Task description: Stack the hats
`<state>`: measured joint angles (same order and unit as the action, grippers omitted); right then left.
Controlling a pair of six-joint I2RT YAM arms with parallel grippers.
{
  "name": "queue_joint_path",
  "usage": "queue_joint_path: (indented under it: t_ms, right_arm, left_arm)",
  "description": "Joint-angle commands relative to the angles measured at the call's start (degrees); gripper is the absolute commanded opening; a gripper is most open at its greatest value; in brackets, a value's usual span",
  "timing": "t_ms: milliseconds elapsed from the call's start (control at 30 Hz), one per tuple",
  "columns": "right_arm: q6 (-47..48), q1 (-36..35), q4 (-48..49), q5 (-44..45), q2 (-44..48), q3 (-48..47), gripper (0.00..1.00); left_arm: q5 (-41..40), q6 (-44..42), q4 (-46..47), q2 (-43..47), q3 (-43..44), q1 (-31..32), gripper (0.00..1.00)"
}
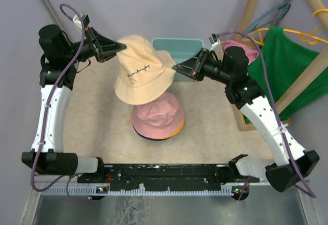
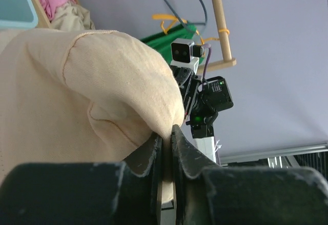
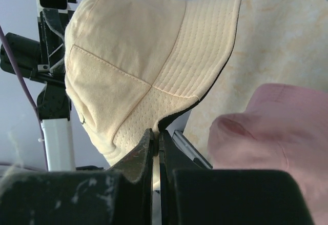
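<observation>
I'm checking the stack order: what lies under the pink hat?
Only slivers show beneath the pink hat: a yellow-orange brim and a navy edge along its near side. The rest of both is covered. The beige hat hides its far edge.

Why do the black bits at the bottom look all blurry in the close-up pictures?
Left wrist view: the left gripper sits too near the lens, so it blurs; the beige hat looks sharper. Right wrist view: same for the right gripper, and the pink hat is a bit soft. Top view: sharp and evenly lit.
</observation>
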<state>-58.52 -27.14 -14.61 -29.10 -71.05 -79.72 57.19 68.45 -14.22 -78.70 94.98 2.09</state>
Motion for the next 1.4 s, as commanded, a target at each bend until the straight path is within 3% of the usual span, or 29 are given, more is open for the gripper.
queue_joint_path:
  t_ms: [0,200,567,900,1167,1367]
  right_arm:
    - [1.26,-0.37,-1.33,1.72,7.50,5.95,0.00]
    - [1.85,-0.38,-3.41,4.01,14.40,14.38,0.00]
    - [3.55,-0.41,-4.59,6.20,19.66,24.70,0.00]
    - [6.79,-0.42,-6.85,7.97,21.04,29.96,0.00]
    - [7.78,-0.37,-6.50,7.96,21.06,33.77,0.00]
    - [6.93,-0.40,-4.61,8.03,20.93,35.66,0.00]
  left_arm:
    - [1.65,-2.98,-4.99,5.20,-3.56,-0.22,0.15]
    - [0.22,-4.01,-5.77,10.44,-13.26,3.35,0.15]
    - [-6.39,-10.99,-8.55,11.86,-20.02,13.28,0.15]
    - [-9.24,-15.66,-7.14,14.86,-28.82,14.48,0.16]
    - [-13.24,-19.58,-10.52,16.86,-31.78,12.96,0.50]
    - [-13.45,-21.14,-17.04,25.02,-42.16,2.37,0.65]
